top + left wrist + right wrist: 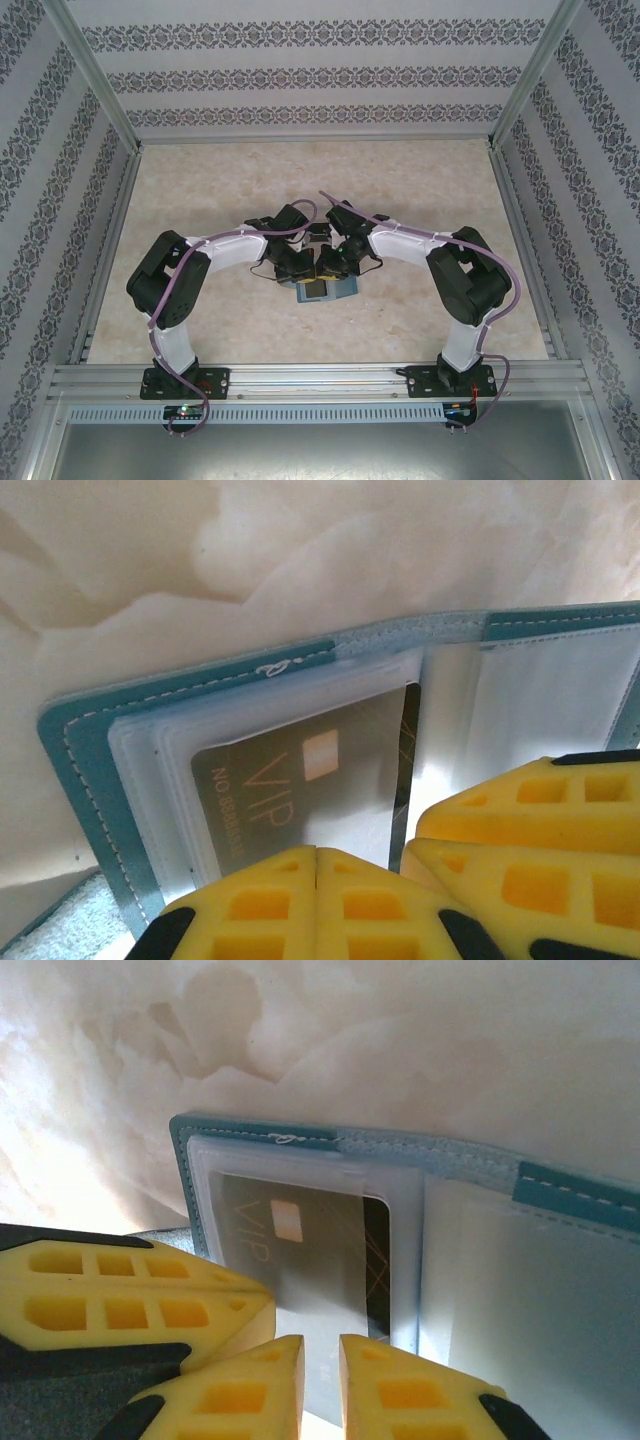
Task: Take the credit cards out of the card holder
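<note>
L gripper (pixel 316 885): was shut.
R gripper (pixel 320 1370): narrow gap by VIP card (pixel 295 1250); couldn't tell if gripping.
Tip: card holder (pixel 80 750) needed pinning; straight pull.

The card holder (pixel 322 290) lies opened out flat on the pale marbled worktop (pixel 200 190), about midway across it and towards its near edge. It is teal-blue (pixel 85 750) with white stitching along its border and a paler blue strip over the spine. Inside, a stack of clear plastic sleeves (pixel 140 780) covers the left leaf; the right has just a flat clear pocket. One card (pixel 300 780) shows in the left leaf, lying flat under the clear plastic: dull grey-gold, lettered "VIP", with a pale square chip, a row of small numbers and a dark patterned band along one end (pixel 375 1260).
</note>
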